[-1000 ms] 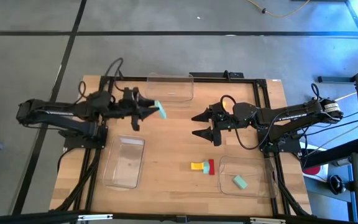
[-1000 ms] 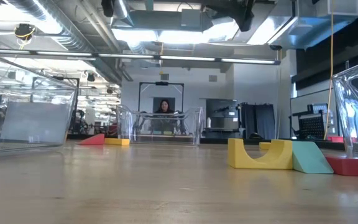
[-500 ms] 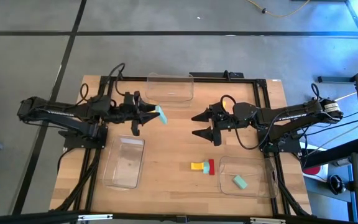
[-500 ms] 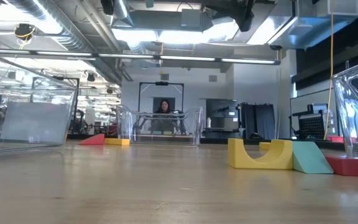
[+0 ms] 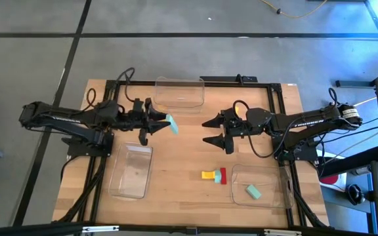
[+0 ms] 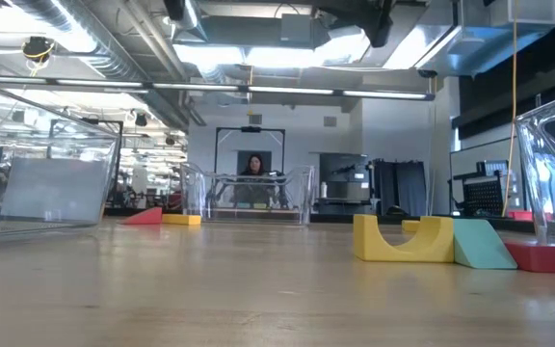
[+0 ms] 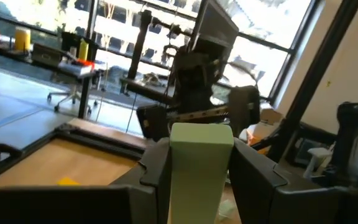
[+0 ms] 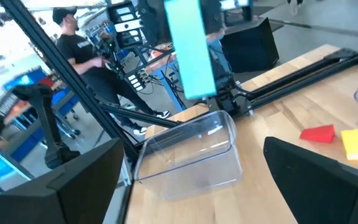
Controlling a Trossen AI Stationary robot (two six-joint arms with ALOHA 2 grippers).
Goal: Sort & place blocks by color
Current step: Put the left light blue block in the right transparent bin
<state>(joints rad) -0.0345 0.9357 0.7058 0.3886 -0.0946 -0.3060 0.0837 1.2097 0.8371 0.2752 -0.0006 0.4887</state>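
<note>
Carrying step: left tool (image 5: 163,122), gripping the teal block (image 5: 171,123), is edging rightward.
Right tool (image 5: 210,131) is waiting open; next, reaching the teal-holding left tool.

Bright overhead ceiling lights; wrist views blurred, windows glaring.

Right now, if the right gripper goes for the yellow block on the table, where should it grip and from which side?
Probably from above. The yellow block lies flat on the table, its right end against the teal block. Close across its two free long sides, towards the left end, away from the teal one. The right gripper hangs open nearby.
</note>
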